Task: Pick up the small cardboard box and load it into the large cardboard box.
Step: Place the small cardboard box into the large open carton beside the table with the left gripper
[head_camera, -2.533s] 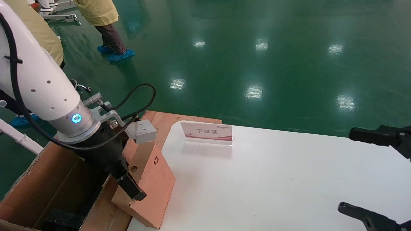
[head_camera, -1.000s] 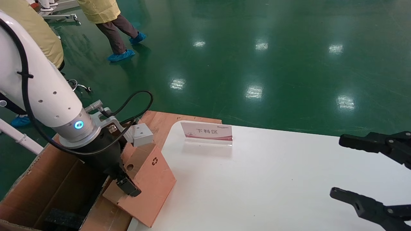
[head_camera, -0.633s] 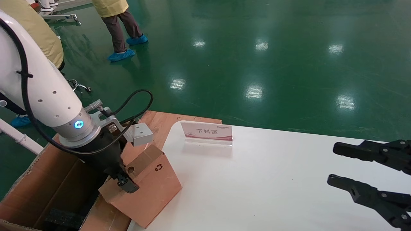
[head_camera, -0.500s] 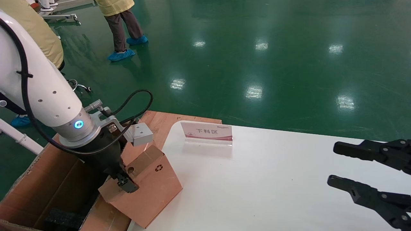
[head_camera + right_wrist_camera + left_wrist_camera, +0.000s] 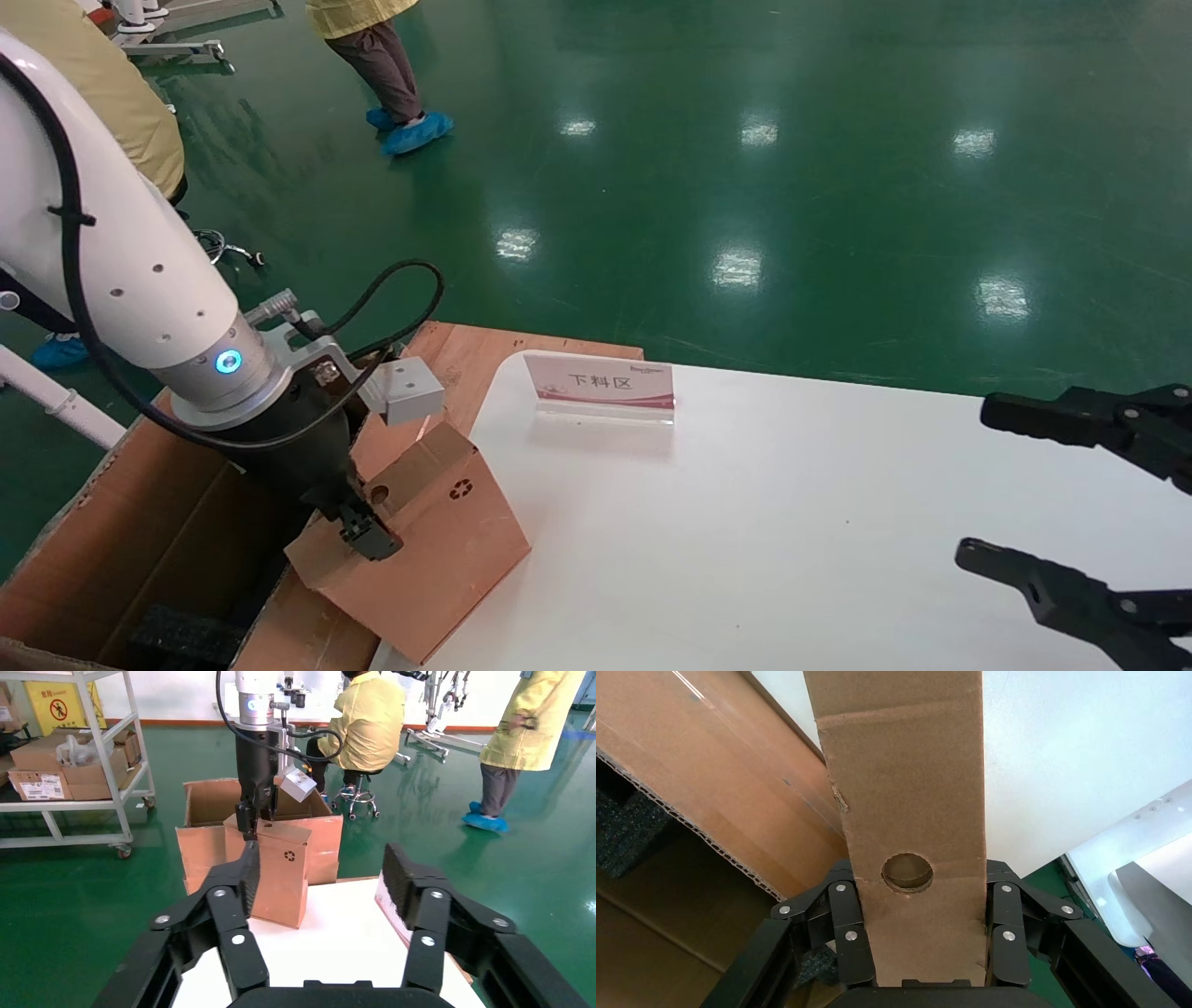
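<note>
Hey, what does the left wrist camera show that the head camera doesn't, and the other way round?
Only the left wrist view shows both pads of the left claw pressed on the small cardboard box, either side of its round hole.

Of the two, only the head view shows the right claw open over the white table, the sign and the box's recycling symbol.

Both show the small cardboard box gripped at the table edge beside the large cardboard box with black foam inside.

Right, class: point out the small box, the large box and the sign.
small box [image 5: 447,550], head view, on its front face.
large box [image 5: 140,522], head view, on its inner wall.
sign [image 5: 601,382], head view, on its printed face.
</note>
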